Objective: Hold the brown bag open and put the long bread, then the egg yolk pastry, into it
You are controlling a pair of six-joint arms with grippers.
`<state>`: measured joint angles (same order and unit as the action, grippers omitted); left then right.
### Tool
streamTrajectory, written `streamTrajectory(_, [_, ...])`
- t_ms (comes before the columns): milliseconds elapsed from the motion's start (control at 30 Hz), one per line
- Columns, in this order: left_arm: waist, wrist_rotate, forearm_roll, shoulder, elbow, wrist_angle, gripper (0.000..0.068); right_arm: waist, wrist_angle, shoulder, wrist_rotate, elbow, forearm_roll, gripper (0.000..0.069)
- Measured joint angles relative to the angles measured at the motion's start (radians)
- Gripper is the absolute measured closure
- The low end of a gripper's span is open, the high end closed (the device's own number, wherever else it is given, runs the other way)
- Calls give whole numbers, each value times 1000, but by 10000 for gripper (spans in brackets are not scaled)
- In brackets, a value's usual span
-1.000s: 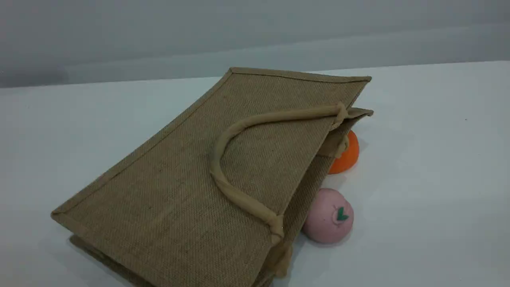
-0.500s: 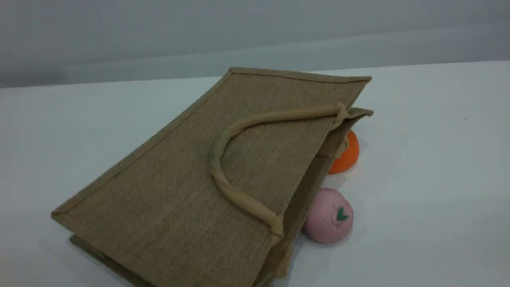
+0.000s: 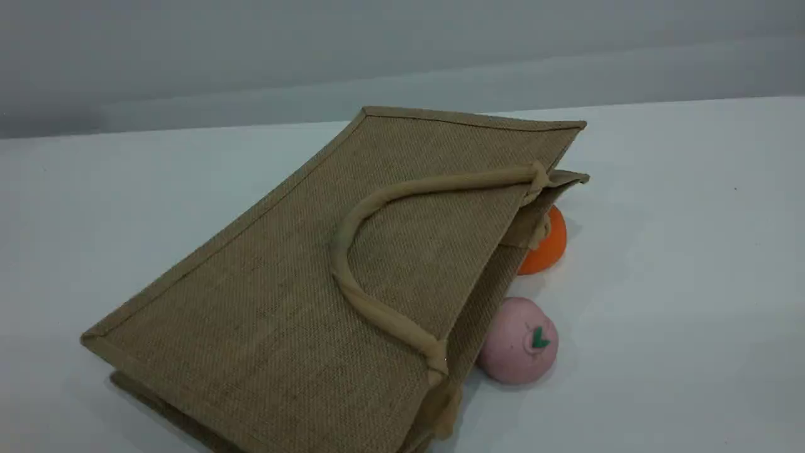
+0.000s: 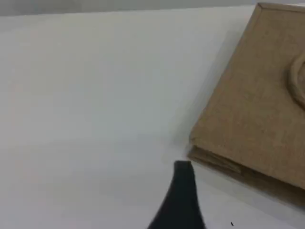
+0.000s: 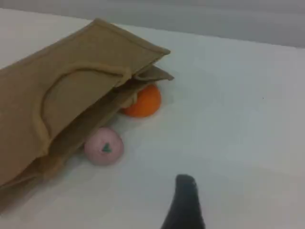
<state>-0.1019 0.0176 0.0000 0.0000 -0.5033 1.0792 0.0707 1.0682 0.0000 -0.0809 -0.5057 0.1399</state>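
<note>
- Black tip of the left end effector (image 4: 183, 191) and right end effector (image 5: 185, 200) — both released, hovering over the white counter (image 3: 679, 264).
- Brown bag (image 3: 302, 283) lies flat, mouth rightward.
- Pink ball (image 3: 519, 340), then orange fruit (image 3: 548, 242), touch its mouth.

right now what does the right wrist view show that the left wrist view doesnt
Only the right wrist view shows the orange fruit and the pink ball, both beside the mouth of the brown bag, plus a loop handle in full and the right gripper tip.

Only the left wrist view shows the bag's closed bottom corner, bare table to its left and the left gripper tip.

Both show the bag lying flat on the white table. Neither shows the long bread or the egg yolk pastry.
</note>
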Motion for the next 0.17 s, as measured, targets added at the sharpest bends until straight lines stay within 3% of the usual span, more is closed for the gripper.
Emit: streamTrajectory(167, [0,-1,0,0,0,0,113,0,-1,0,1,0,0,183])
